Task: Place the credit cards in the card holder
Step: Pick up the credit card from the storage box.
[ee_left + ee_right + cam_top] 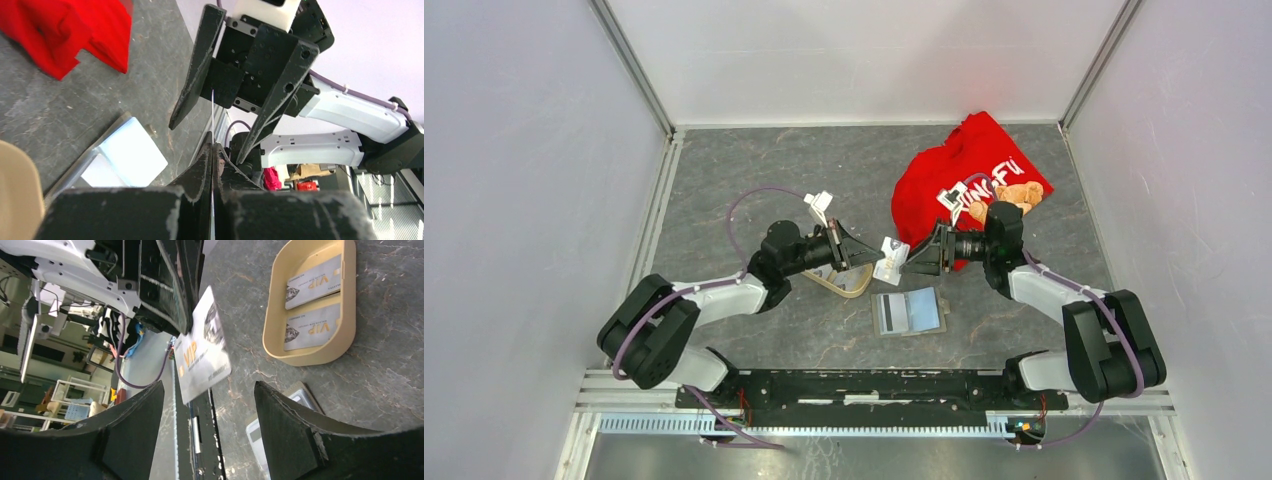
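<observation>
Jaws first: your left gripper (874, 258) is clamping shut on one credit card (202, 352), holding it up off the table (754, 170). Your right gripper (209, 389) is still open but closing, one finger on each side of that card and touching nothing.

Hard to read:
- In the left wrist view the held card is showing edge-on, as only a thin pale line.
- In the top view the left gripper is covering much of the beige tray (280, 347), so you are seeing only parts of the cards in it from there.
- The right wrist view is cutting off most of the card holder (909, 312) behind a finger.
- The right arm is overlapping part of the red shirt (969, 175).
- "VIP" is reading clearly on the cards; the small print is too small to make out.

Counts:
- You are looking at four credit cards: the held one, two (312, 305) lying flat side by side in the tray, plus one with a dark stripe in the card holder.
- One card holder is lying open on the table, just near of both grippers and beside the tray.
- One tray and one shirt are also showing.
</observation>
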Tool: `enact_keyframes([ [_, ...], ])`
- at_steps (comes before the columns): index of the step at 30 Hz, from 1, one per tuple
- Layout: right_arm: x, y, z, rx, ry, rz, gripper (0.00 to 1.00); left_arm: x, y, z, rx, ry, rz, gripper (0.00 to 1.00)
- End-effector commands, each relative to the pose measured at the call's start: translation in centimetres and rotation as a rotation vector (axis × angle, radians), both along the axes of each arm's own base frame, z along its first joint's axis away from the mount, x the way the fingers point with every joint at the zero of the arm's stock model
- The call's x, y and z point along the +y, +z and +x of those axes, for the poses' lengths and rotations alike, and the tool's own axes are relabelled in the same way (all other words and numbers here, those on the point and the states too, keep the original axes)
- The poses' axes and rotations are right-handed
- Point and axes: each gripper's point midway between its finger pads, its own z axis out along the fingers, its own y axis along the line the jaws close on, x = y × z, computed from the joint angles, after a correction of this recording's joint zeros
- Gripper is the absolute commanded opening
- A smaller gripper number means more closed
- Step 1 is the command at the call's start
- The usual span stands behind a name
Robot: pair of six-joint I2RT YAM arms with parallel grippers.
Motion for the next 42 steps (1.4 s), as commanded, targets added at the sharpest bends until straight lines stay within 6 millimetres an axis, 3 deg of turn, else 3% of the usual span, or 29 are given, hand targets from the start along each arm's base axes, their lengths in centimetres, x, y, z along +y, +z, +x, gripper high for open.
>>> enact_keyframes([
  [1, 0.2, 1.7, 0.5, -0.042, -0.015, 0.047, 0.67, -1.2, 3.1, -0.4, -0.092, -0.033, -0.085, 0.02],
  [6, 0.3, 2.1, 0.2, -0.062, 0.002, 0.062, 0.2, -1.6, 3.4, -1.1, -0.112, -0.063, -0.097, 0.02],
  [8, 0.3, 2.4, 0.1, -0.092, 0.017, 0.069, 0.02, -1.6, 3.3, -1.4, -0.118, -0.075, -0.096, 0.09],
  [13, 0.1, 1.7, -0.6, -0.214, 0.107, 0.03, 0.0, -0.7, 2.9, -1.9, -0.204, -0.087, -0.028, 0.62],
  [16, 0.0, 1.0, -1.9, -0.356, 0.243, 0.015, 0.0, 0.3, 2.9, -2.6, -0.329, -0.104, 0.039, 0.83],
  [18, 0.2, 1.5, -3.2, -0.474, 0.352, 0.072, 0.0, 1.0, 2.8, -3.3, -0.412, -0.123, 0.075, 0.98],
  [21, 0.1, 1.7, -4.6, -0.583, 0.403, 0.092, 0.0, 2.0, 2.1, -4.0, -0.506, -0.138, 0.147, 1.0],
  [24, 0.4, -0.5, -6.1, -0.83, 0.512, -0.028, 0.0, 3.1, 2.0, -4.6, -0.591, -0.132, 0.205, 1.0],
  [29, 0.5, -1.3, -8.5, -1.073, 0.613, 0.002, 0.0, 4.3, 3.0, -8.1, -0.777, -0.181, 0.111, 1.0],
  [32, -0.5, -1.5, -10.9, -1.272, 0.695, 0.076, 0.04, 4.0, 1.7, -10.2, -0.923, -0.19, 0.134, 1.0],
  [34, -1.0, -1.9, -12.3, -1.352, 0.726, 0.117, 0.0, 3.5, 1.2, -11.1, -1.02, -0.176, 0.168, 1.0],
  [42, -1.1, -2.2, -12.4, -1.371, 0.709, 0.125, 0.0, 2.0, 0.4, -11.7, -1.244, -0.155, 0.256, 1.0],
])
